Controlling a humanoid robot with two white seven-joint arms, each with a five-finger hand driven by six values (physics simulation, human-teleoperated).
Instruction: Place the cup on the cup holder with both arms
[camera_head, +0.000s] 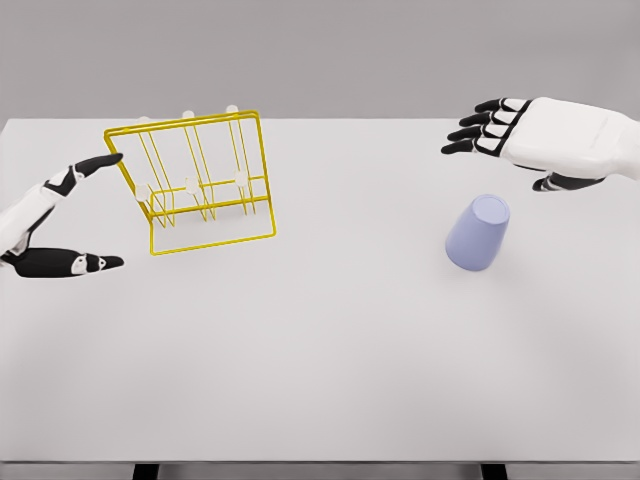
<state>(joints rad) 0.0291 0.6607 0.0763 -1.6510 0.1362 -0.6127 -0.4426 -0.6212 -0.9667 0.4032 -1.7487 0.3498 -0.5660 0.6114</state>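
now right hand (520, 135) spread wide, empty, above lilac cup (478, 233) near table's (330, 380) right edge; careless reach could knock it over; left hand (60, 225) spread beside yellow wire cup holder (195, 180).

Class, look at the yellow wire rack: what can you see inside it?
Inside the yellow wire rack, pale pegs stand among the wires; no cup hangs there. The lavender cup sits apart on the table. Nothing there is covered.

single head view, looking down and forward over the white table (330, 380) from the robot's side. near edge runs along the bottom of frame, far edge near the top with grey backdrop beyond. medium distance, whole tabletop fits. arms enter from both sides. no second view for overlap.
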